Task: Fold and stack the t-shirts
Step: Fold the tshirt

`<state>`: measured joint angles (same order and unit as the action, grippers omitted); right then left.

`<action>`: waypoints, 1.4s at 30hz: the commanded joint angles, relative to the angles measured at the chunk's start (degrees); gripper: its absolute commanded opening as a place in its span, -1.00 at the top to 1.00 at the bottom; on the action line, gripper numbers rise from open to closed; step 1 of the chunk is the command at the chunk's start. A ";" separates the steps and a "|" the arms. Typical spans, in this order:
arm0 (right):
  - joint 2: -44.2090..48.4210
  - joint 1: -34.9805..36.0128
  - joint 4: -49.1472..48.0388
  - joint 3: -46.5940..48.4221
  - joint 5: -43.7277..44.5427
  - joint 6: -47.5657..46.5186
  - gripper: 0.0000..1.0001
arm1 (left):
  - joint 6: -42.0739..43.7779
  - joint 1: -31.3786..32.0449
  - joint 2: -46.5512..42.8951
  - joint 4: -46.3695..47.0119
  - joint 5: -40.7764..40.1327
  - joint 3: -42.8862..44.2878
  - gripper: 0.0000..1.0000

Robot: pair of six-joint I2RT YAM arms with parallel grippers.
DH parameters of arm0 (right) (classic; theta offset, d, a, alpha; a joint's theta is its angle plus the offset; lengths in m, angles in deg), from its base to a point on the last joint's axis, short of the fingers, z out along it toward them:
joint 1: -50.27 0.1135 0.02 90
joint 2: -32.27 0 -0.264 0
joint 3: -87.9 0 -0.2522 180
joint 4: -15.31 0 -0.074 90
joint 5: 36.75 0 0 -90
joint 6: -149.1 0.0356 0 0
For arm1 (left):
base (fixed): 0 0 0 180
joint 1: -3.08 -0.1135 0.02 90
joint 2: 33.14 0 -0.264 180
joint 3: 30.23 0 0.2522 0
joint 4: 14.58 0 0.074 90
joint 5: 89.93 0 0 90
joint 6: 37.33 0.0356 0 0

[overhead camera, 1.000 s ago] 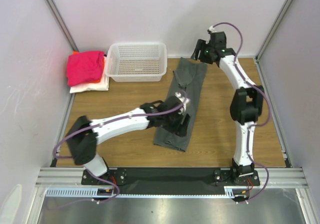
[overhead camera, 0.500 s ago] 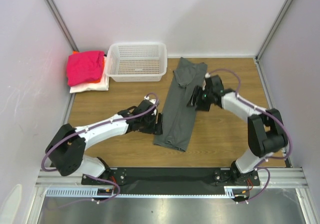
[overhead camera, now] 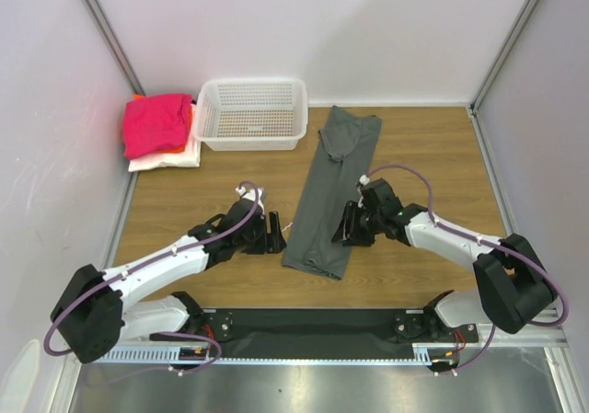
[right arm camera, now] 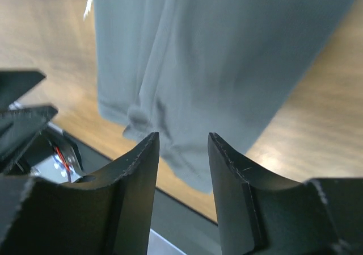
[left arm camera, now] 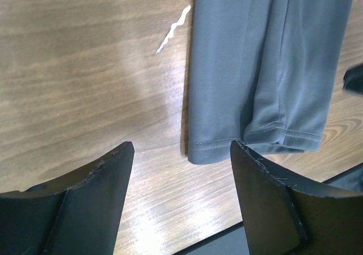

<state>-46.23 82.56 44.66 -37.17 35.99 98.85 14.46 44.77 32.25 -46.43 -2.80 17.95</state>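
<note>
Because the grey shirt (overhead camera: 331, 192) lies as a long strip on the table (overhead camera: 423, 155), pinch each near corner through every layer. The left gripper (overhead camera: 274, 233) gapes wide and empty beside the hem; the right gripper (overhead camera: 349, 228), narrow-gapped and empty, hovers opposite.

No legible text anywhere

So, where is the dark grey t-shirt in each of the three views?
Top external: dark grey t-shirt lies lengthwise, centre of picture.
Left wrist: upper right, hem nearest the camera.
Right wrist: fills the upper middle.
Shared landmark: white scrap beside it.
</note>
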 commanded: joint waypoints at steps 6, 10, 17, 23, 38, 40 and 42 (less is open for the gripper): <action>2.21 3.83 -6.10 -4.68 4.42 3.23 0.06 | -4.49 -0.56 -5.96 5.25 -0.38 -4.53 -0.53; -0.60 3.83 -8.91 -8.46 4.07 2.27 0.05 | -5.02 -0.56 -8.77 5.61 -0.55 -6.46 -0.54; -3.94 3.74 -4.10 -8.30 8.18 -0.10 0.06 | -4.94 -0.47 -11.33 4.55 -0.64 -7.78 -0.54; 1.23 0.06 3.64 -9.08 12.94 -0.81 0.03 | -4.67 -0.56 -12.91 4.20 -0.73 -8.57 -0.54; 11.69 -11.10 11.91 -13.48 14.18 -3.27 -0.04 | -4.23 1.02 -8.79 8.68 2.43 -8.57 -0.54; 13.19 -12.86 11.48 -14.09 10.95 -3.10 -0.03 | -4.93 3.21 -7.91 9.82 2.43 -8.31 -0.54; 15.12 -12.87 11.91 -14.53 10.67 -1.79 -0.02 | -6.51 6.19 -5.63 11.84 2.43 -8.05 -0.54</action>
<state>-33.36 70.52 51.81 -50.11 46.38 97.45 10.11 47.59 24.64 -39.17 -1.16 9.01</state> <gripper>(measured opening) 0.511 0.767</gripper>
